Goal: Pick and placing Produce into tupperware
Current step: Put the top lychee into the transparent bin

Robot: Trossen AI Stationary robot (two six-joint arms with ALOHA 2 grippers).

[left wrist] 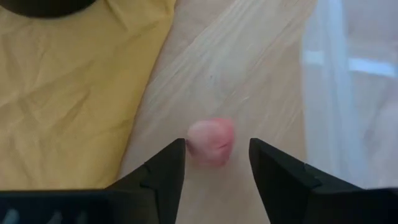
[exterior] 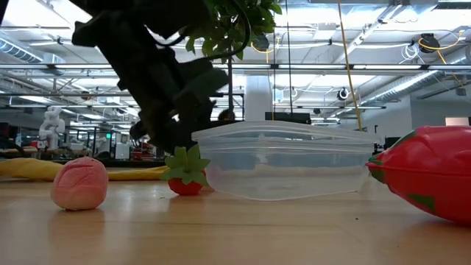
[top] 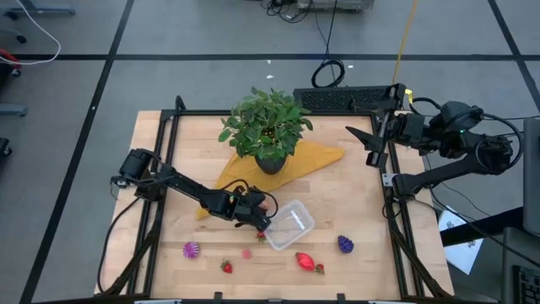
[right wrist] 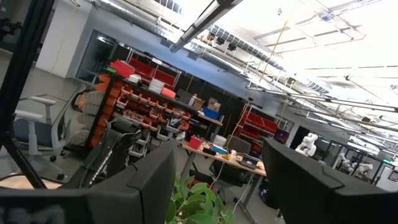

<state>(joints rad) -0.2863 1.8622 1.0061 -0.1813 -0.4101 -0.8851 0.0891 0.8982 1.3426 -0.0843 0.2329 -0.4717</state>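
In the high view, the left tool (top: 260, 213) is set at the clear tupperware's (top: 291, 225) nine o'clock; the right tool (top: 371, 141) is parked between one and two o'clock. In the left wrist view, its open fingers (left wrist: 163, 168) straddle a pink fruit (left wrist: 211, 142), apparently for grasping.

High view: steeply down over the pale wooden table (top: 169, 143). Low view: level at tabletop, very near the clear shallow plastic container (exterior: 287, 158), shared with overhead (top: 289, 225). Left wrist: close, facing down. Right wrist: raised, facing the room.
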